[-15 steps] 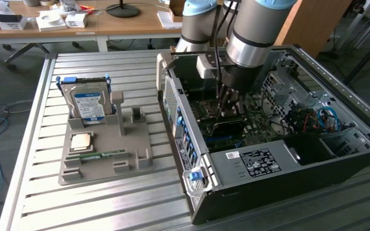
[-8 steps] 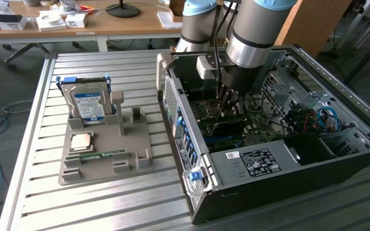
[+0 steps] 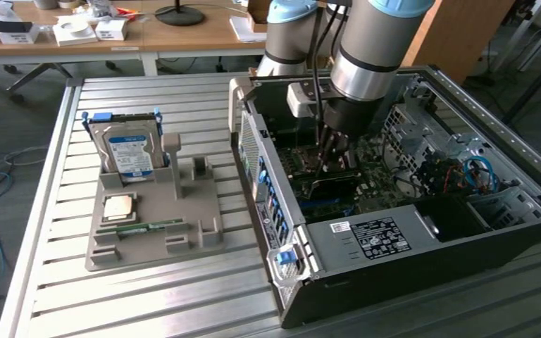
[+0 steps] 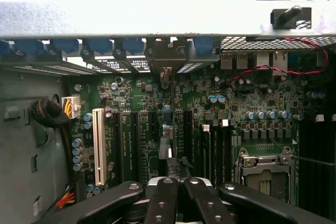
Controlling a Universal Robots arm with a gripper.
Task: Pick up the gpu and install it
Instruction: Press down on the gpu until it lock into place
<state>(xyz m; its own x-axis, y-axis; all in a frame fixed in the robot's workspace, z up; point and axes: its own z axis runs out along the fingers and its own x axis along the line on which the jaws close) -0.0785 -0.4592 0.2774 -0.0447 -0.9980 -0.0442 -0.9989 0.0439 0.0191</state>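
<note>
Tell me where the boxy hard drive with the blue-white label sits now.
The hard drive stands upright in the grey plastic fixture's far end, at the exterior view's left, apart from the open black computer case.

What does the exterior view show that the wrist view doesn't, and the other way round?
The exterior view adds the grey tray beside the computer case, holding a hard drive and a memory strip, plus the arm reaching down into the case. The wrist view adds close board detail: a white slot and red wires. Both take in the green motherboard and the gripper just above it.
</note>
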